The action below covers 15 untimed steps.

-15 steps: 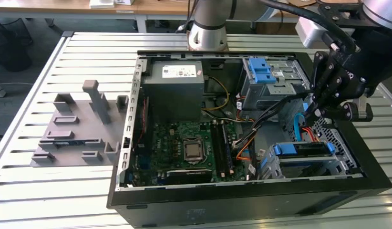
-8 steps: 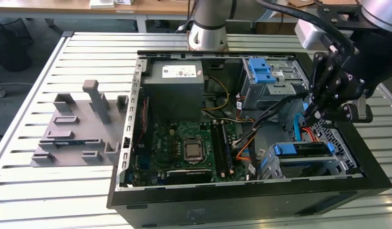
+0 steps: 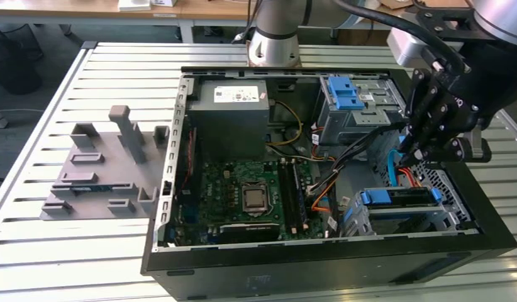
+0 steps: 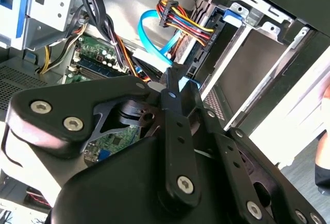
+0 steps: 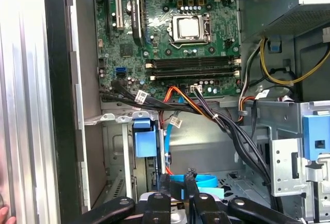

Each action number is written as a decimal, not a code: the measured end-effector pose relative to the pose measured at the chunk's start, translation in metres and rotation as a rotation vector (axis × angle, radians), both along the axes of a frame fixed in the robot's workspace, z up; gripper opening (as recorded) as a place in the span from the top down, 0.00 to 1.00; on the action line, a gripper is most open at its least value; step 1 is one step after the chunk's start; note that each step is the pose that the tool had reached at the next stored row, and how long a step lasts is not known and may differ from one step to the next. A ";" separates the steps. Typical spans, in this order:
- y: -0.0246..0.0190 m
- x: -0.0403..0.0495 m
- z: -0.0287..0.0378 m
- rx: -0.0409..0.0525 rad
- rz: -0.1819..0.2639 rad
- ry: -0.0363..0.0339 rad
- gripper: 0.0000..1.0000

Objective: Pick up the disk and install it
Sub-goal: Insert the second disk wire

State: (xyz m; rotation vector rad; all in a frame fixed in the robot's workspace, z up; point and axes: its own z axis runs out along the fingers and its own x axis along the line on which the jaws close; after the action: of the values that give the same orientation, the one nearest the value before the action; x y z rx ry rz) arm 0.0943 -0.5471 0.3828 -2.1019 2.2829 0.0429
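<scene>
Exterior view puts the end effector (image 3: 418,154) about level with the open case's rim, at the exterior view's right, just above the disk (image 3: 401,198) — which sits in its near bay, blue frame showing. Fingers look partly open by the blue cable, and the disk seems already installed; little appears left.

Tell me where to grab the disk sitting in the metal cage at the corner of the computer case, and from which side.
Probably by the blue frame at its end, coming straight down from above. The disk sits in the cage, whose walls block its sides, while its upper face is exposed through the open case. Mind the cables hanging close by.
</scene>
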 end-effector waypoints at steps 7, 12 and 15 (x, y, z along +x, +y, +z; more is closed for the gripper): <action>0.0015 0.0000 -0.0025 0.0002 0.000 0.0000 0.75; 0.0018 0.0000 -0.0061 -0.0005 0.000 0.0000 0.75; 0.0018 0.0000 -0.0085 -0.0035 0.000 0.0000 0.75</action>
State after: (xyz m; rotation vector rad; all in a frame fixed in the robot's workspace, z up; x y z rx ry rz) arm 0.0942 -0.5452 0.3743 -2.1036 2.2847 0.0390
